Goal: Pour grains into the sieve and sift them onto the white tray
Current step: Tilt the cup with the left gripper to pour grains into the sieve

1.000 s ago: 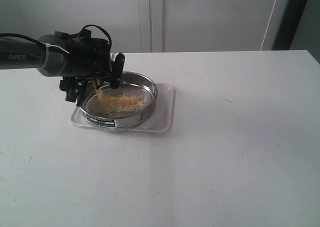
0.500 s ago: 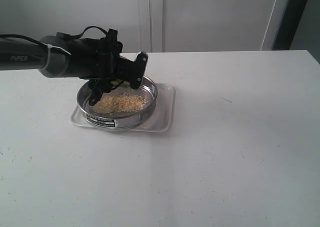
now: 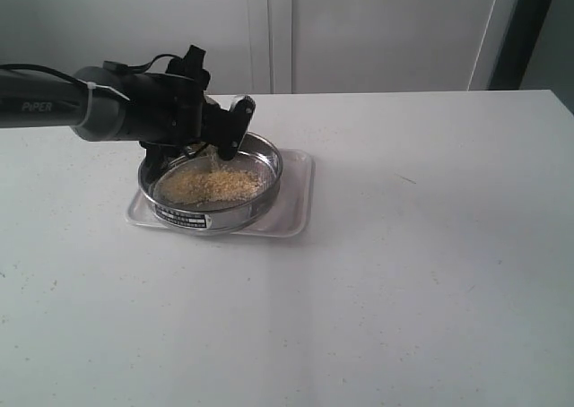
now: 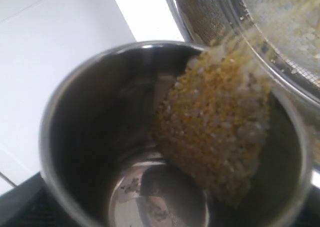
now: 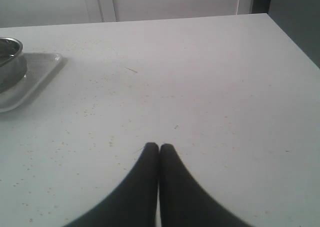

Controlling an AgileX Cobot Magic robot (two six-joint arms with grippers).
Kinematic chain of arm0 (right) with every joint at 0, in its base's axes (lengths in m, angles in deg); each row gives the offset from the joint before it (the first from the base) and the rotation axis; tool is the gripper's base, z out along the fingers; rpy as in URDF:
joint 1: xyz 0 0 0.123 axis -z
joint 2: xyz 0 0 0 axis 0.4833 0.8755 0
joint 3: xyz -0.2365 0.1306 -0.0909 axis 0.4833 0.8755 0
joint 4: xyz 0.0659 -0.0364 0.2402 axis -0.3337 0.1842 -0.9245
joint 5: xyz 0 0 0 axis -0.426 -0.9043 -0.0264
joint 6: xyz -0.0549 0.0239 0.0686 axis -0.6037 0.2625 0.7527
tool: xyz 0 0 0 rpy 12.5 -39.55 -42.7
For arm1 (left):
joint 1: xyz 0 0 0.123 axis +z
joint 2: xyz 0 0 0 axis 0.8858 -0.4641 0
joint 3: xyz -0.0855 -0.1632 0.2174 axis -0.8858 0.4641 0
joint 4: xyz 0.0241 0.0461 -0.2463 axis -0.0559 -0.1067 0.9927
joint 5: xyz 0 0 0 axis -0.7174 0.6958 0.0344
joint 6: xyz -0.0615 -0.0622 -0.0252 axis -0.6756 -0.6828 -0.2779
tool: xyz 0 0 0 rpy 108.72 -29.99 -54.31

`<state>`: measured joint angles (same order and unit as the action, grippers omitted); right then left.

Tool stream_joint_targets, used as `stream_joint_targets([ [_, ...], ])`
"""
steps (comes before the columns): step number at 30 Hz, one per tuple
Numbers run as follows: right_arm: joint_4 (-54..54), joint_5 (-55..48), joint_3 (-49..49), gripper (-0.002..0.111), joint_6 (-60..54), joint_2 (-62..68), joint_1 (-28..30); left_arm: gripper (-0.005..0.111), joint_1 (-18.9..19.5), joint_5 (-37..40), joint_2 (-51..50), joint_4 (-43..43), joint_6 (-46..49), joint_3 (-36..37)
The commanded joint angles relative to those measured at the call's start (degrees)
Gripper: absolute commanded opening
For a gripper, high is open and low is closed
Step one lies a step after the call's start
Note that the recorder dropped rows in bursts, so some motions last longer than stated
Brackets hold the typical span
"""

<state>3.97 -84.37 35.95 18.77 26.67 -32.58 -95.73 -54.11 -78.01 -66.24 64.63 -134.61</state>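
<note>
The sieve [image 3: 204,217] stands on the white tray [image 3: 292,206] at the middle left, with a pale golden heap of grains [image 3: 215,185] on its mesh. My left gripper [image 3: 221,131] hangs over the sieve's back rim, holding a small steel cup [image 4: 85,137] tipped toward the sieve. Grains [image 4: 215,122] slide along the cup's wall to its lip, and a thin stream falls onto the mesh [image 4: 285,27]. Its fingers show at the sieve's rim. My right gripper [image 5: 159,147] is shut and empty, low over bare table far to the right of the tray.
Scattered specks lie on the white table [image 3: 404,272]. A wall rises behind the table's back edge. From the right wrist view the sieve [image 5: 10,57] and the tray's corner [image 5: 40,72] show at the left edge.
My left gripper has swung from the sieve's left rim to its back rim and turned the cup further over. The heap of grains in the sieve has grown. The right arm has not moved.
</note>
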Motion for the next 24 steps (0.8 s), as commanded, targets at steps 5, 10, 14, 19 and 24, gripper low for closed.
stream_joint_targets([
  [5,0.0,0.9,0.3,0.0,-0.1,-0.3,0.1,0.0,0.0,-0.8,0.4,-5.1,-0.7,-0.3],
  [10,0.0,0.9,0.3,0.0,-0.1,-0.3,0.1,0.0,-0.5,0.6,0.4,-7.3,-0.7,-0.3],
  [14,0.0,0.9,0.3,0.0,-0.1,-0.3,0.1,0.0,-1.5,1.0,0.4,-8.2,-0.5,-0.3],
  [19,0.0,0.9,0.3,0.0,-0.1,-0.3,0.1,0.0,-2.9,1.3,0.4,-11.8,-0.3,-0.3],
  [24,0.0,0.9,0.3,0.0,-0.1,-0.3,0.1,0.0,-3.5,5.1,0.4,-14.2,-0.3,-0.3],
])
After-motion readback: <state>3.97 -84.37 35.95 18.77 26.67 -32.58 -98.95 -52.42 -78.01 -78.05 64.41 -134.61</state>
